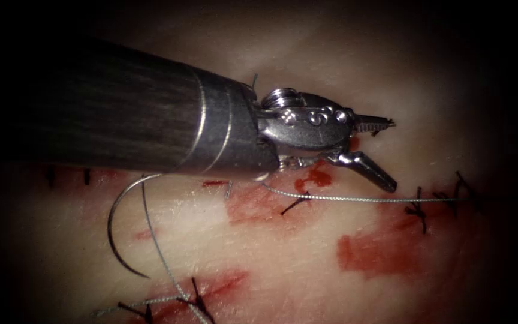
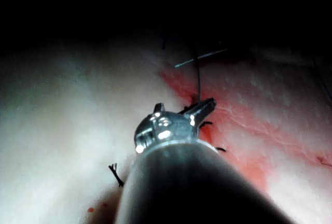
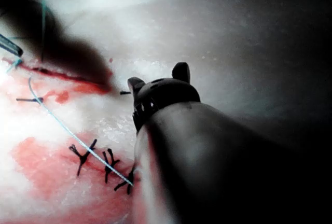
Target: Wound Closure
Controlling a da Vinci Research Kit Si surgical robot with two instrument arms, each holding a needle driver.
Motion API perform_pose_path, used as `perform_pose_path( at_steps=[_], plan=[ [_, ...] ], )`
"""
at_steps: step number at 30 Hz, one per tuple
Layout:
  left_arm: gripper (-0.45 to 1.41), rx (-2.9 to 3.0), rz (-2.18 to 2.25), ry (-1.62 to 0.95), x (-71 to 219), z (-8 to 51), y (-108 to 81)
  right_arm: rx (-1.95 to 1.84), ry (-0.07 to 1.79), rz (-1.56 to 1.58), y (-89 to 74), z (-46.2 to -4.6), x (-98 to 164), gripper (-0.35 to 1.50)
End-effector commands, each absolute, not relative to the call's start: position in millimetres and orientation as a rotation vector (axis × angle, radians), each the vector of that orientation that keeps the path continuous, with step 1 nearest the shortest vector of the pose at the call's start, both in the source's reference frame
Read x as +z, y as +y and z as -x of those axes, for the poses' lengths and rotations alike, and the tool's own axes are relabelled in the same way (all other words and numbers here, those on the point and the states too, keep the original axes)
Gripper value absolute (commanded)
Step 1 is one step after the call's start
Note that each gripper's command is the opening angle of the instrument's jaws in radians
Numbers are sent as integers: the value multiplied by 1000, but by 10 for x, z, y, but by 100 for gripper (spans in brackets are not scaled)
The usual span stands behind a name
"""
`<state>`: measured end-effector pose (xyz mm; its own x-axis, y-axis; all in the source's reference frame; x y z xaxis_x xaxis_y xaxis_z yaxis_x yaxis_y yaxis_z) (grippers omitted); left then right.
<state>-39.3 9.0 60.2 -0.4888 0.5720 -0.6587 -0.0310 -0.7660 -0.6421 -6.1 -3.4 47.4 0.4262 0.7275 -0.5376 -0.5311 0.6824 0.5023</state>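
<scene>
Your left end effector (image 1: 385,153), jaws wide, holds nothing; needle (image 1: 115,231) lies free on tissue (image 1: 259,252), thread (image 1: 361,199) trailing; right end effector's (image 3: 158,81) state: jaws open, empty.

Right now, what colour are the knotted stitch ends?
Black; the stitch ends show best in the right wrist view.

Tissue (image 1: 307,276) carries curved needle (image 1: 114,231), thread (image 1: 355,199), knot ends (image 1: 418,210), red fluid (image 1: 373,252).

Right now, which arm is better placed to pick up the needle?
Probably left. The left tool, jaws open and empty, hangs over the tissue, and the needle lies there beside its shaft. The right tool sits by the far stitches.
</scene>
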Motion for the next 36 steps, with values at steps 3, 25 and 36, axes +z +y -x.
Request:
perform_pose_path(
  at_steps=[3,25,36],
  plan=[
    [46,2331,1266,-929,635,461,103,836,813,-286,-30,55,475,106],
    [26,2406,1053,-1456,721,580,93,901,819,-332,-24,63,463,103],
    [37,2390,1040,-1543,736,589,65,921,822,-344,-29,62,465,106]
  ],
)
